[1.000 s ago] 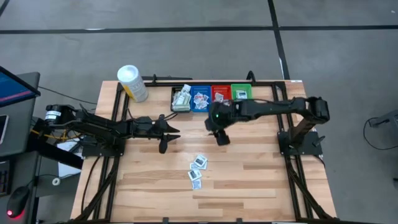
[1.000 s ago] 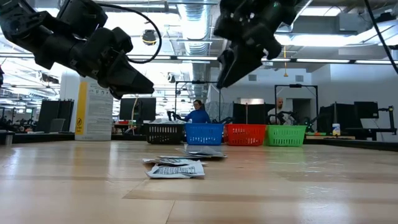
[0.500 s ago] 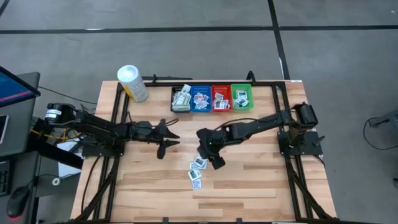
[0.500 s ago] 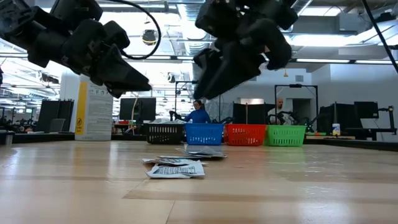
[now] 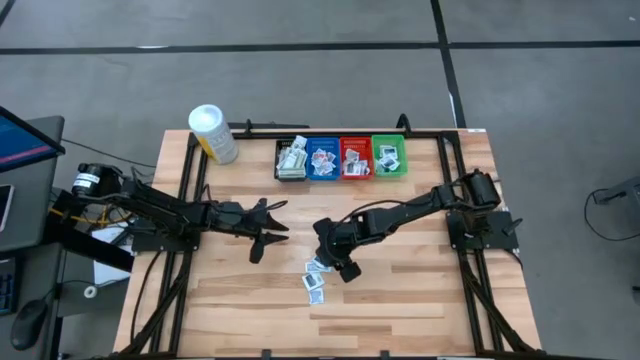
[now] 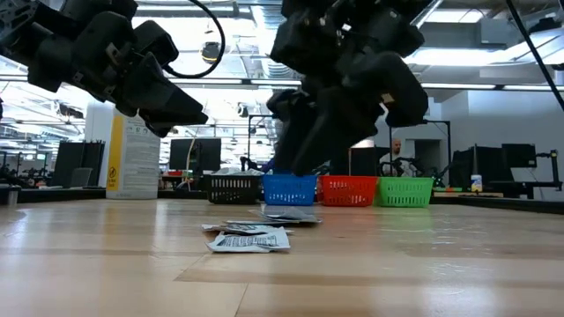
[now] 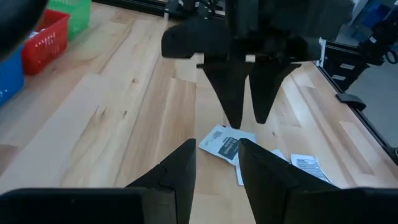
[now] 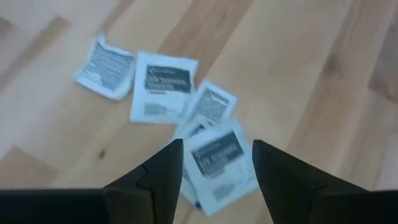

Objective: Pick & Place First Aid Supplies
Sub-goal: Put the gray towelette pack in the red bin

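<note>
Several overlapping packets [image 8: 186,118] lie just below the right gripper [image 8: 214,165], its fingers apart and empty; closing could pinch two together.

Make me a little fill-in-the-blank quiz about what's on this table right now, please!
1. The four bins stand in a row: black, blue, ____, green.
2. The right gripper hovers with open fingers over loose ____ on the wood.
3. The white tub carries a ____ label.
4. The left gripper holds ____.

Missing words: red; packets; yellow; nothing
</note>
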